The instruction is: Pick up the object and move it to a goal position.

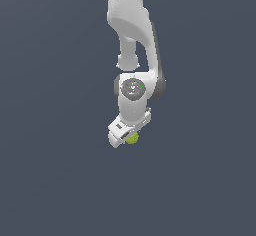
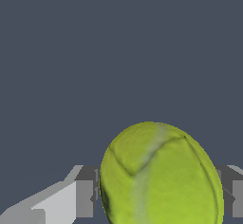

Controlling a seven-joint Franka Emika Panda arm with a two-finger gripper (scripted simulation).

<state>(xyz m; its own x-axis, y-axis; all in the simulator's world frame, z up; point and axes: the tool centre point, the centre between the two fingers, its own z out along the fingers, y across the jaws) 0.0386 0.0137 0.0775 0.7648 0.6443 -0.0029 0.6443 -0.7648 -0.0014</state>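
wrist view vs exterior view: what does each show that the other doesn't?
Only the wrist view: the ball's surface detail, a pale seam curving over the yellow-green felt, and a grey finger on each side of it, so close that contact looks likely.

Only the exterior view: the white arm reaching down from the top of the frame, with its joints and the whole gripper tilted; there the ball is just a small yellow-green spot under the gripper.

Both: the ball at the gripper and the plain dark grey background; no goal marker shows in either.

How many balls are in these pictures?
1. The yellow-green ball sits between the fingers of the white pincer under the arm; the wrist view shows the same ball. Nothing suggests another hidden.
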